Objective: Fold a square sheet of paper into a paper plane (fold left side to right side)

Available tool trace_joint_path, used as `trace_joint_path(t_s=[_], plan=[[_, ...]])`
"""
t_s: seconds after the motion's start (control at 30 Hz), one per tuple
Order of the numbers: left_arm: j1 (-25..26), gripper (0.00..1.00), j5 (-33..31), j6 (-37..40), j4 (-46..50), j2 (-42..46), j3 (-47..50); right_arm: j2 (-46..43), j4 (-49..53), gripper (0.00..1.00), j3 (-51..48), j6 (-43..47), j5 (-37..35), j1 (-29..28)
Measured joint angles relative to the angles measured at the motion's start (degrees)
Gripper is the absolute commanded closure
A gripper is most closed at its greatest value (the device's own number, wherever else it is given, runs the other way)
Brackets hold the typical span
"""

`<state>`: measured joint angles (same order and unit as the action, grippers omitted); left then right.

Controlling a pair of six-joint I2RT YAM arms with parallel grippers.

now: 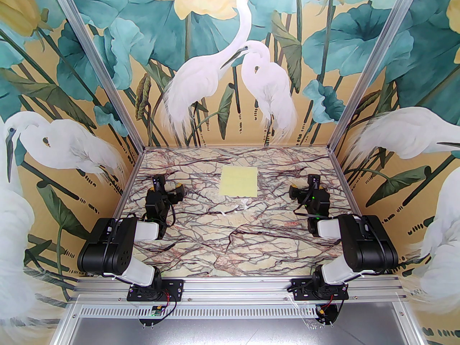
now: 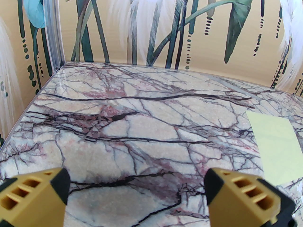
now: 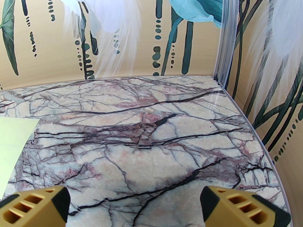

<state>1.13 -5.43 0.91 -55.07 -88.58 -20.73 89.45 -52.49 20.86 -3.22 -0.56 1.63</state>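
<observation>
The square sheet of paper point(image 1: 239, 181) lay flat and unfolded on the bench point(image 1: 230, 250), toward the far edge and midway between the two arms. The left fingers point(image 2: 59, 185) were spread wide above bare marble and gripped nothing; the sheet lay ahead and to their right. The right fingers point(image 3: 60, 197) were likewise spread and empty, with the sheet ahead and to their left. Neither pair touched the sheet. A small white scrap point(image 1: 244, 204) lay just beside the sheet's near edge.
</observation>
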Motion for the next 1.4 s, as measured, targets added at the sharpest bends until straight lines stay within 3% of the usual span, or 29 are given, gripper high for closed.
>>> trace_joint_path(t_s=[0.27,0.43,0.5,0.63,0.8,0.9,1.0,1.07,1.17,1.23,1.4], plan=[[0.0,0.00,-1.0,-0.2,4.4,2.6,-0.5,-2.1,-0.7,0.01,-1.5,-0.8,-1.6,0.0],[0.0,0.00,-9.6,-6.7,28.3,13.4,-11.7,-13.9,4.9,0.01,-2.8,-3.1,-5.7,0.0],[0.0,0.01,-11.3,-12.6,43.1,15.5,-22.7,-19.7,15.3,0.01,1.0,-9.0,-8.9,0.2],[-0.1,0.01,-7.6,-20.2,58.1,17.2,-36.0,-23.8,26.7,0.01,8.9,-18.3,-9.7,1.1],[0.2,0.01,3.3,-28.7,64.1,18.7,-34.4,-22.9,33.0,0.01,12.5,-25.4,0.2,1.1],[2.6,0.01,7.0,-31.5,66.1,15.6,-34.1,-17.1,41.7,0.01,20.5,-25.5,3.1,-3.1],[7.4,0.01,8.8,-32.4,66.5,11.3,-34.4,-9.5,48.9,0.00,30.7,-23.7,1.5,-11.8],[10.5,0.01,10.1,-32.4,66.6,8.0,-34.9,-4.9,51.4,0.23,35.5,-23.1,1.6,-16.4],[13.8,0.00,10.3,-32.2,67.0,4.2,-36.2,3.1,56.2,0.70,43.3,-23.5,3.1,-20.4],[15.5,0.01,10.4,-31.8,67.3,2.4,-36.9,9.6,59.1,0.89,49.2,-24.0,4.0,-21.3],[17.2,0.01,10.3,-31.3,67.5,0.8,-37.9,24.7,66.5,0.96,61.8,-25.3,3.2,-24.7]])
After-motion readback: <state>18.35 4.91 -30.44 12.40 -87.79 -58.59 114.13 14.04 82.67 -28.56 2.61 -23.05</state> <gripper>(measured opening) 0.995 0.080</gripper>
